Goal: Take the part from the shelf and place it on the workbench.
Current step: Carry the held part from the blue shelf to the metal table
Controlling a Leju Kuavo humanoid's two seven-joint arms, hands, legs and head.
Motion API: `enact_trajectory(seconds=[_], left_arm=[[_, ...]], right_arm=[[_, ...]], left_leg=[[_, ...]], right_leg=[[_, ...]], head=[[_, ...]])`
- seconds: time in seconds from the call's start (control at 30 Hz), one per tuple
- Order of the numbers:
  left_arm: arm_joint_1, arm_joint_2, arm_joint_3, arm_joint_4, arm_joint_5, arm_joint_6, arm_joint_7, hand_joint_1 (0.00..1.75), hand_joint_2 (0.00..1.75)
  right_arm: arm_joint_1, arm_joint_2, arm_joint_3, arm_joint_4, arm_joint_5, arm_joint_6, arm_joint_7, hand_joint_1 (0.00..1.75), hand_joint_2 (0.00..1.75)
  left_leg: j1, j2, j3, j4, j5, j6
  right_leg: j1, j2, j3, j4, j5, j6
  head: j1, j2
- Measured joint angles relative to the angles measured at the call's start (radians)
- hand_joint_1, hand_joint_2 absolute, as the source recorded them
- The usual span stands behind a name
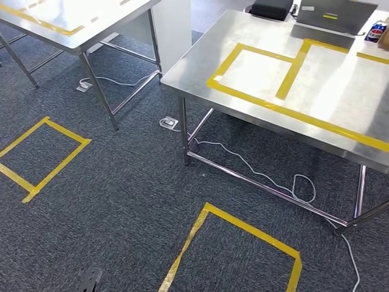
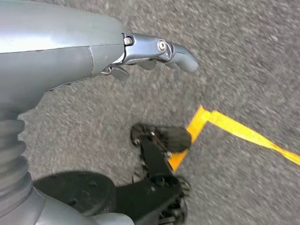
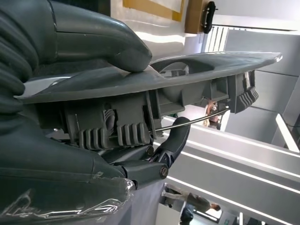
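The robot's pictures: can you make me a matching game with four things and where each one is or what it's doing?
Things:
1. grey part
2. left hand
3. yellow tape square
4. soda can

Places or states:
A. on the carpet
B. held in the right hand
C. on the far corner of the metal workbench
D. holding nothing, hanging above the floor

Pairs: 1-B, 2-D, 3-A, 4-C

A steel surface (image 1: 321, 91) marked with yellow tape outlines (image 1: 293, 67) carries a laptop (image 1: 337, 15), a black case (image 1: 271, 8) and a drinks can (image 1: 377, 30) along its far edge. Below, yellow tape squares (image 1: 41, 158) and a white cable (image 1: 275, 179) lie on grey carpet (image 1: 128, 201).
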Motion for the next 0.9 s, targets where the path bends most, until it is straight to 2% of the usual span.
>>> enact_trajectory(seconds=[0.1, 0.17, 0.2, 0.27, 0.3, 0.33, 0.37, 0.43, 0.47, 0.5, 0.53, 0.6, 0.63, 0.67, 0.7, 0.73, 0.77, 0.8, 0.83, 0.87, 0.9], left_arm=[[-0.001, 0.001, 0.000, 0.000, 0.001, -0.024, -0.011, 0.00, 1.75], [-0.001, 0.002, 0.000, 0.000, 0.000, -0.029, -0.014, 0.00, 1.75], [-0.001, 0.002, 0.000, 0.000, -0.001, -0.029, -0.014, 0.00, 1.75], [0.002, 0.001, 0.000, 0.000, -0.003, -0.028, -0.012, 0.00, 1.75], [0.004, 0.001, 0.001, 0.000, -0.003, -0.027, -0.011, 0.00, 1.75], [0.007, 0.001, 0.001, 0.000, -0.004, -0.027, -0.010, 0.00, 1.75], [0.009, 0.002, 0.001, 0.000, -0.004, -0.026, -0.009, 0.00, 1.75], [0.011, 0.003, 0.001, 0.000, -0.004, -0.026, -0.009, 0.00, 1.75], [0.012, 0.004, 0.001, 0.000, -0.003, -0.026, -0.009, 0.00, 1.75], [0.012, 0.004, 0.001, 0.000, -0.002, -0.026, -0.010, 0.00, 1.75], [0.011, 0.005, 0.002, 0.000, -0.001, -0.026, -0.011, 0.00, 1.75], [0.009, 0.004, 0.004, 0.000, 0.000, -0.028, -0.016, 0.00, 1.75], [0.009, 0.004, 0.005, 0.000, 0.000, -0.029, -0.017, 0.00, 1.75], [0.009, 0.004, 0.006, 0.000, 0.000, -0.029, -0.018, 0.00, 1.75], [0.009, 0.004, 0.008, 0.000, 0.001, -0.029, -0.018, 0.00, 1.75], [0.009, 0.004, 0.010, 0.000, 0.002, -0.028, -0.017, 0.00, 1.75], [0.009, 0.005, 0.012, 0.000, 0.003, -0.027, -0.014, 0.00, 1.75], [0.011, 0.005, 0.014, 0.000, 0.004, -0.026, -0.012, 0.00, 1.75], [0.012, 0.005, 0.015, 0.000, 0.003, -0.026, -0.009, 0.00, 1.75], [0.014, 0.006, 0.016, 0.000, 0.003, -0.025, -0.008, 0.00, 1.75], [0.015, 0.006, 0.017, 0.000, 0.003, -0.024, -0.007, 0.00, 1.75]], right_arm=[[0.002, -0.020, 0.001, 0.014, 0.013, -0.011, 0.011, 1.75, 1.75], [0.003, -0.036, 0.002, 0.023, 0.023, -0.022, 0.010, 1.75, 1.75], [0.002, -0.043, 0.002, 0.027, 0.029, -0.027, 0.007, 1.75, 1.75], [0.001, -0.051, 0.003, 0.036, 0.039, -0.036, 0.003, 1.75, 1.75], [0.001, -0.053, 0.003, 0.040, 0.042, -0.038, 0.002, 1.75, 1.75], [0.001, -0.054, 0.003, 0.044, 0.043, -0.039, 0.001, 1.75, 1.75], [0.002, -0.056, 0.003, 0.048, 0.044, -0.040, 0.001, 1.75, 1.75], [0.001, -0.058, 0.006, 0.053, 0.048, -0.042, 0.001, 1.75, 1.75], [0.000, -0.060, 0.009, 0.056, 0.052, -0.044, 0.000, 1.75, 1.75], [-0.001, -0.060, 0.014, 0.058, 0.057, -0.050, -0.003, 1.75, 1.75], [-0.001, -0.062, 0.020, 0.059, 0.063, -0.058, -0.005, 1.75, 1.75], [0.000, -0.065, 0.034, 0.063, 0.074, -0.074, -0.011, 1.75, 1.75], [0.000, -0.066, 0.041, 0.065, 0.076, -0.079, -0.013, 1.75, 1.75], [-0.001, -0.066, 0.047, 0.067, 0.077, -0.082, -0.017, 1.75, 1.75], [-0.001, -0.066, 0.054, 0.068, 0.076, -0.083, -0.020, 1.75, 1.75], [-0.001, -0.066, 0.061, 0.068, 0.075, -0.085, -0.023, 1.75, 1.75], [0.000, -0.064, 0.069, 0.068, 0.075, -0.089, -0.024, 1.75, 1.75], [0.001, -0.063, 0.079, 0.069, 0.074, -0.098, -0.025, 1.75, 1.75], [0.002, -0.062, 0.091, 0.070, 0.074, -0.110, -0.025, 1.75, 1.75], [0.003, -0.061, 0.103, 0.071, 0.074, -0.124, -0.026, 1.75, 1.75], [0.004, -0.061, 0.114, 0.074, 0.073, -0.138, -0.027, 1.75, 1.75]], left_leg=[[-0.001, 0.000, 0.005, -0.004, -0.016, -0.016], [0.001, -0.004, -0.009, 0.037, -0.036, -0.029], [0.003, -0.006, -0.035, 0.089, -0.053, -0.033], [0.004, -0.008, -0.127, 0.228, -0.093, -0.036], [0.005, -0.008, -0.170, 0.279, -0.095, -0.035], [0.004, -0.009, -0.198, 0.298, -0.077, -0.032], [0.003, -0.010, -0.207, 0.278, -0.038, -0.028], [-0.002, -0.012, -0.178, 0.154, 0.070, -0.015], [-0.006, -0.013, -0.155, 0.090, 0.100, -0.008], [-0.009, -0.013, -0.138, 0.046, 0.110, -0.004], [-0.011, -0.013, -0.127, 0.021, 0.103, 0.000], [-0.010, -0.012, -0.104, 0.000, 0.079, 0.008], [-0.009, -0.012, -0.088, -0.009, 0.073, 0.013], [-0.008, -0.011, -0.070, -0.015, 0.067, 0.017], [-0.007, -0.012, -0.053, -0.019, 0.058, 0.020], [-0.007, -0.012, -0.036, -0.020, 0.044, 0.022], [-0.007, -0.013, -0.019, -0.021, 0.028, 0.024], [-0.007, -0.014, 0.002, -0.021, 0.010, 0.025], [-0.007, -0.015, 0.027, -0.021, -0.010, 0.025], [-0.007, -0.016, 0.054, -0.021, -0.030, 0.023], [-0.006, -0.017, 0.084, -0.021, -0.052, 0.021]], right_leg=[[0.002, 0.006, 0.007, -0.010, -0.015, -0.024], [0.000, 0.010, 0.022, -0.014, -0.022, -0.037], [-0.002, 0.012, 0.032, -0.015, -0.026, -0.042], [-0.001, 0.015, 0.049, -0.015, -0.038, -0.047], [0.000, 0.018, 0.058, -0.015, -0.046, -0.047], [0.001, 0.021, 0.069, -0.015, -0.056, -0.047], [0.001, 0.025, 0.083, -0.015, -0.067, -0.046], [0.000, 0.030, 0.110, -0.018, -0.091, -0.042], [0.001, 0.032, 0.121, -0.020, -0.104, -0.039], [0.002, 0.034, 0.130, -0.026, -0.115, -0.035], [0.002, 0.035, 0.143, -0.033, -0.118, -0.029], [0.001, 0.036, 0.160, -0.036, -0.106, -0.015], [0.001, 0.031, 0.157, -0.013, -0.092, -0.011], [0.001, 0.026, 0.134, 0.031, -0.076, -0.009], [0.003, 0.021, 0.095, 0.094, -0.068, -0.010], [0.005, 0.018, 0.049, 0.161, -0.073, -0.012], [0.007, 0.017, -0.001, 0.215, -0.101, -0.013], [0.007, 0.016, -0.047, 0.246, -0.149, -0.013], [0.007, 0.016, -0.083, 0.252, -0.201, -0.010], [0.006, 0.014, -0.108, 0.237, -0.236, -0.007], [0.003, 0.013, -0.124, 0.203, -0.236, -0.002]], head=[[-0.001, 0.000], [-0.006, 0.000], [-0.009, 0.000], [-0.014, 0.000], [-0.014, 0.000], [-0.014, 0.000], [-0.014, 0.000], [-0.014, 0.000], [-0.014, 0.000], [-0.014, 0.000], [-0.015, 0.000], [-0.014, 0.000], [-0.013, 0.000], [-0.013, 0.000], [-0.012, 0.000], [-0.012, 0.000], [-0.012, 0.000], [-0.012, 0.000], [-0.012, 0.000], [-0.012, 0.000], [-0.011, 0.000]])
